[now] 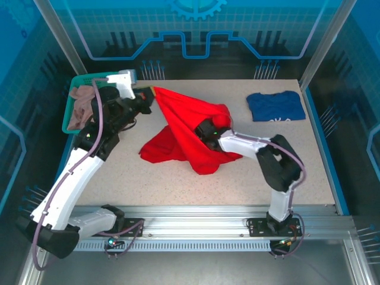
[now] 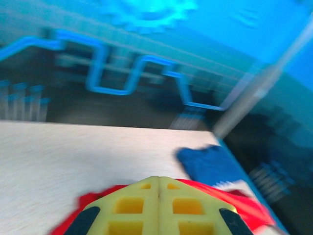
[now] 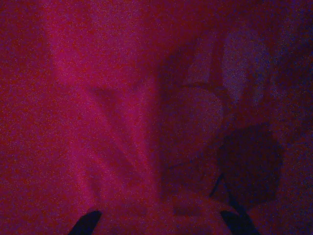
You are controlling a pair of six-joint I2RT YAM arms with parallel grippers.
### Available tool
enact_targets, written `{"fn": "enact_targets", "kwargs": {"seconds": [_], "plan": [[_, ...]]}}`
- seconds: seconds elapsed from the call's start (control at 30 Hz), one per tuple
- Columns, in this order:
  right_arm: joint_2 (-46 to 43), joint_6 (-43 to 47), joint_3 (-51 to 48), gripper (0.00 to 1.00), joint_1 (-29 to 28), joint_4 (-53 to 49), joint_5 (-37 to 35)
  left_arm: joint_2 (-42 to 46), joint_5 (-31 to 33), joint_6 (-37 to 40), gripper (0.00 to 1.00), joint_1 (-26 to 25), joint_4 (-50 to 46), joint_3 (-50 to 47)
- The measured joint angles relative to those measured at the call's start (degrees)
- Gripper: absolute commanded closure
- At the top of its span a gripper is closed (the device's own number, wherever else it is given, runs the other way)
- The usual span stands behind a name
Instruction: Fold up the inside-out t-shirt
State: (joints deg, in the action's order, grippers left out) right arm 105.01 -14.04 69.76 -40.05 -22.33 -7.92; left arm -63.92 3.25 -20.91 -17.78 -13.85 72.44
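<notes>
Both arms are built of smooth white shells joined by chunky black joints. The left arm point(image 1: 77, 172) has long white links and a white block at its wrist. The right arm point(image 1: 270, 157) has two white links between black sections. A greyish-purple cable point(image 1: 98, 127) runs along each arm. The left fingers point(image 2: 132, 210) are yellow, moulded with square pockets and flanked by dark pieces.

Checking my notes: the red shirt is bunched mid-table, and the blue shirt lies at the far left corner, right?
Not quite. The top view shows the blue shirt at the far right corner, not the left. The red shirt is stretched up from mid-table by the left gripper, not bunched there.
</notes>
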Motion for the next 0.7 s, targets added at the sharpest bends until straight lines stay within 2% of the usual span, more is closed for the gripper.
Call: {"fn": "enact_targets", "kwargs": {"seconds": [0.13,0.27,0.53,0.7], "plan": [[-10.3,1.4,-3.2,1.00,0.6,2.8,2.0,-0.6,4.9,-1.7,1.00,6.1,-1.0,-5.8],[-13.6,1.7,-3.1,1.00,1.0,7.5,4.6,-1.9,6.0,-2.6,1.00,6.7,-1.0,-8.8],[-13.6,2.6,0.8,1.00,1.3,10.4,11.0,-7.3,3.4,-3.2,1.00,6.7,1.0,-11.9],[-17.7,4.1,4.4,1.00,5.2,9.5,13.6,-9.3,5.3,-4.7,1.00,9.2,2.8,-17.0]]}}
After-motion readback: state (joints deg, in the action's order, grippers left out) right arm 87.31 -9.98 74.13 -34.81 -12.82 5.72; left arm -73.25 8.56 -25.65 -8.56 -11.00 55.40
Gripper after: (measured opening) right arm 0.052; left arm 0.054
